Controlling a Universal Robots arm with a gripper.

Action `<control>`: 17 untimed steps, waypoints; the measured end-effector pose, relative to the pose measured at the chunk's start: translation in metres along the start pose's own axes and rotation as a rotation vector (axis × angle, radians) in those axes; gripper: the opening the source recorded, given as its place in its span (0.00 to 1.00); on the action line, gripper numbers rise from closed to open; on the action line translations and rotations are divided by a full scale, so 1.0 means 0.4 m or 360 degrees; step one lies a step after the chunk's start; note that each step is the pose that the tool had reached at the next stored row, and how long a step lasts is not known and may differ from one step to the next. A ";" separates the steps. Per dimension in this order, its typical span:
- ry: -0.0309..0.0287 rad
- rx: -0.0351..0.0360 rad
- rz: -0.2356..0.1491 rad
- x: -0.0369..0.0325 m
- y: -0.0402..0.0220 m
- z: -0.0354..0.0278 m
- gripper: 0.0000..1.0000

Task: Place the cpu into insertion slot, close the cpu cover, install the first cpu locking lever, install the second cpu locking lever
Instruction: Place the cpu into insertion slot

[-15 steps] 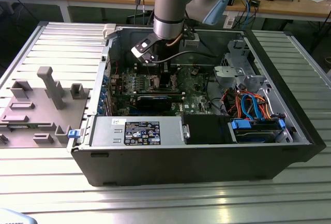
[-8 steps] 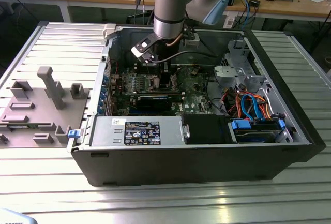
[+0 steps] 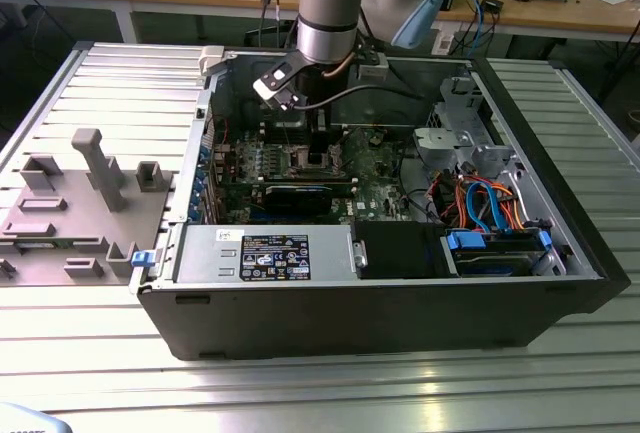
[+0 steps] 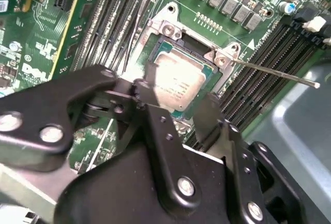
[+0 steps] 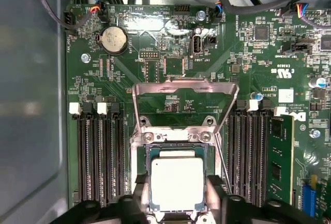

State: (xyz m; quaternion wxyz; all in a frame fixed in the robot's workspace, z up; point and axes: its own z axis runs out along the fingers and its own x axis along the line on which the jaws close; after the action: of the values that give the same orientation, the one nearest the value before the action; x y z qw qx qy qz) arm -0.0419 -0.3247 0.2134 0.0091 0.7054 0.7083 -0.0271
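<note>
The gripper [image 5: 177, 192] is down inside the computer case [image 3: 400, 323]. Its jaws are closing on two sides of the cpu [image 5: 176, 178]. The cpu sits in the insertion slot [image 5: 147, 154]. The cpu cover [image 5: 186, 84] is flipped up, away from the slot.

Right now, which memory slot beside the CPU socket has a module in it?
The outermost slot on the side away from the coin cell: a green module fills it; the rest are empty.
</note>
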 end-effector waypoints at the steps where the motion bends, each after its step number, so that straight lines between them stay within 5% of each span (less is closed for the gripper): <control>1: 0.00001 0.0000 -0.0001 0.000 0.000 -0.001 0.48; 8: -0.00003 0.0000 -0.0003 -0.001 0.000 -0.011 0.11; 17: -0.00001 0.0000 -0.0003 -0.001 0.000 -0.020 0.11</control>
State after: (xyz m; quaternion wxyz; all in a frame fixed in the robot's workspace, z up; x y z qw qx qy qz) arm -0.0418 -0.3247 0.2216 0.0091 0.7048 0.7089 -0.0271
